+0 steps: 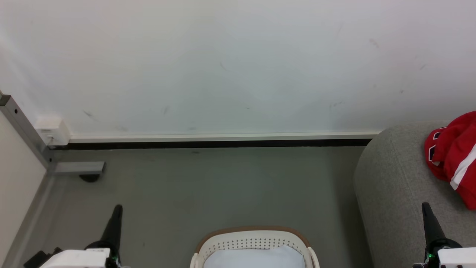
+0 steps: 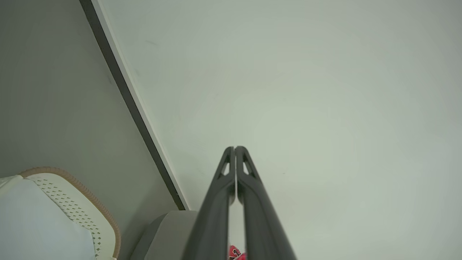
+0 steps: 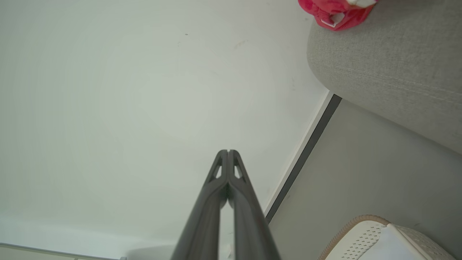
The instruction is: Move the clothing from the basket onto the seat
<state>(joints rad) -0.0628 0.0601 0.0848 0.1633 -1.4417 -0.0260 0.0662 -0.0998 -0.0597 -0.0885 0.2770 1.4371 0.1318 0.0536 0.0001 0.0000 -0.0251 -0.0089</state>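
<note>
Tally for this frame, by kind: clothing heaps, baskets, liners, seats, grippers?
Red clothing heap: 1
Basket: 1
White liner: 1
Seat: 1
Grippers: 2 (left gripper, right gripper, jaws shut)
Total: 6

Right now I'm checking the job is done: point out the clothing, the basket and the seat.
clothing (image 1: 455,147), head view, red fabric.
basket (image 1: 256,242), head view, perforated far wall.
seat (image 1: 390,186), head view, rounded grey corner.

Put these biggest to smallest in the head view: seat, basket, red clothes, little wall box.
1. seat
2. basket and red clothing: about alike, both cut off by the picture's edge
3. wall box
</note>
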